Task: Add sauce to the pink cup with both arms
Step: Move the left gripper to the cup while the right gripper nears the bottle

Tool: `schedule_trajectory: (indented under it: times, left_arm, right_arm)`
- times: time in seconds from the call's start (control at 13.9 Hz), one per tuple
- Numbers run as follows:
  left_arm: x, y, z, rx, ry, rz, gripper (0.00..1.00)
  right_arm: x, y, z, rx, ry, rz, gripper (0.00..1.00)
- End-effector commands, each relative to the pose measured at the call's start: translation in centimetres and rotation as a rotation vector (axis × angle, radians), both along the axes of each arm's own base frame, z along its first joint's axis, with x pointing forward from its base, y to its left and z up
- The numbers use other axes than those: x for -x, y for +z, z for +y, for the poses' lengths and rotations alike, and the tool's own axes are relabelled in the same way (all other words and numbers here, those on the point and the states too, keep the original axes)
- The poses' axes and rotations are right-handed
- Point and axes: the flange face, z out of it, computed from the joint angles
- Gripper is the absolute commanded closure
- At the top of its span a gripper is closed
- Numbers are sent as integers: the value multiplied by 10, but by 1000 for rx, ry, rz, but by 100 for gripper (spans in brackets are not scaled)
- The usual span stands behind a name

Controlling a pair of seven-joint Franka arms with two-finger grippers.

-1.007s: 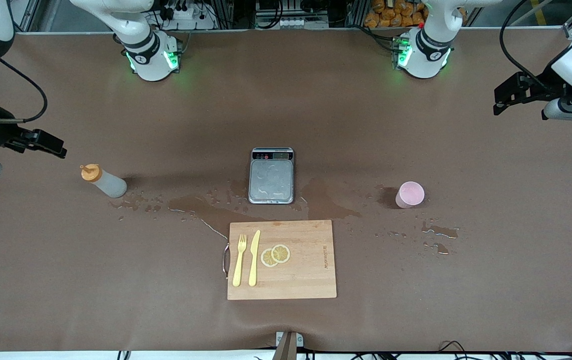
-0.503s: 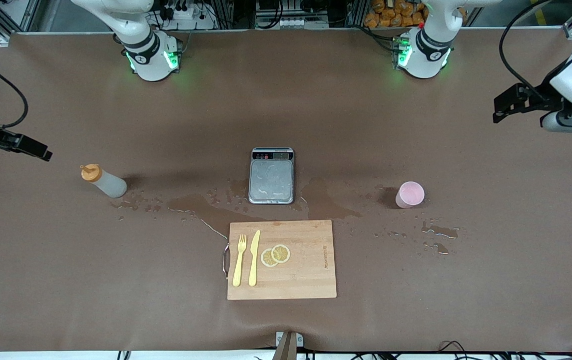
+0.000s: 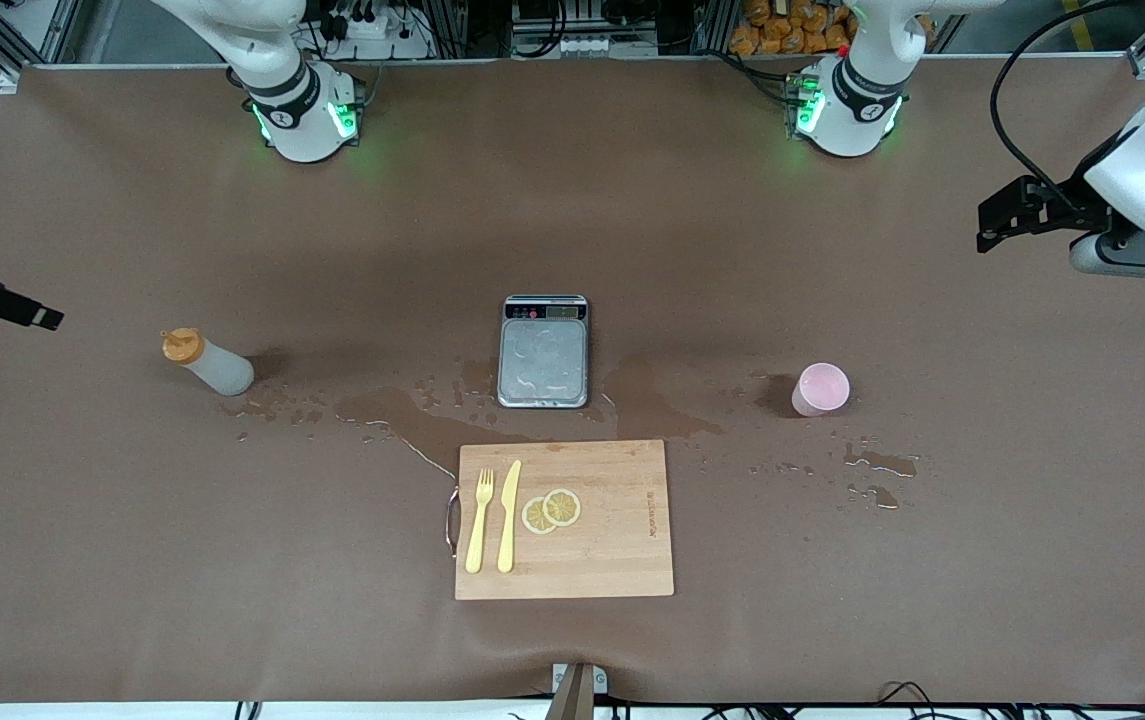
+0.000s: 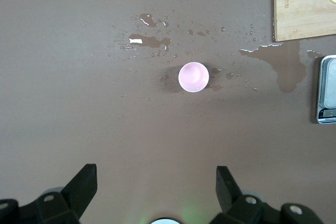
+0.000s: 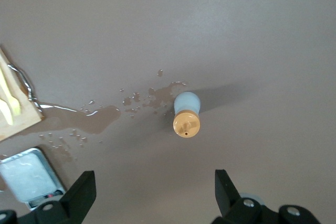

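From the front camera you see the small translucent whitish squeeze bottle with the orange nozzle cap [image 3: 207, 362] standing toward the right arm's end of the brown tabletop [image 3: 132, 560], and the small pale pink plastic cup [image 3: 820, 389] upright toward the left arm's end — neither has shifted since half a second ago. Between them sit the flat steel scale [image 3: 543, 351] and, nearer the camera, the wooden cutting board [image 3: 612, 540] carrying a yellow plastic fork [image 3: 478, 520], a yellow knife [image 3: 508, 515] and two lemon slices [image 3: 551, 510]. The right claw [image 3: 32, 316] has drawn back to the view's edge, away from the bottle; the left claw [image 3: 994, 222] has edged slightly toward the table's middle.

In your left wrist view the left claw [image 4: 156, 182] is spread wide and empty, high over the tabletop, with the pink cup [image 4: 193, 76] beside wet patches [image 4: 149, 40].

In your right wrist view the right claw [image 5: 155, 187] is likewise released, holding nothing — the bottle [image 5: 186, 113] stands below it.
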Motion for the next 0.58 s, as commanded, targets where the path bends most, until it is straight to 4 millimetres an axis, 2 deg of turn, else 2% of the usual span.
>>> schedule_trajectory:
  times: [0.0, 0.14, 0.29, 0.36, 0.5]
  left_arm:
    - [1, 3, 2, 4, -2, -8, 0]
    - [-1, -1, 1, 4, -3, -2, 0]
    - [-7, -10, 0, 5, -5, 10, 0]
    - [-12, -19, -1, 6, -6, 21, 0]
    - [-26, -40, -3, 9, -7, 35, 0]
  right_arm:
    - [0, -4, -20, -52, -91, 22, 0]
    - [-4, -19, -29, -56, -170, 64, 0]
    - [-4, -38, -49, -74, -196, 105, 0]
    - [-6, -47, -51, -83, -196, 122, 0]
    - [-3, -52, -55, -101, -214, 143, 0]
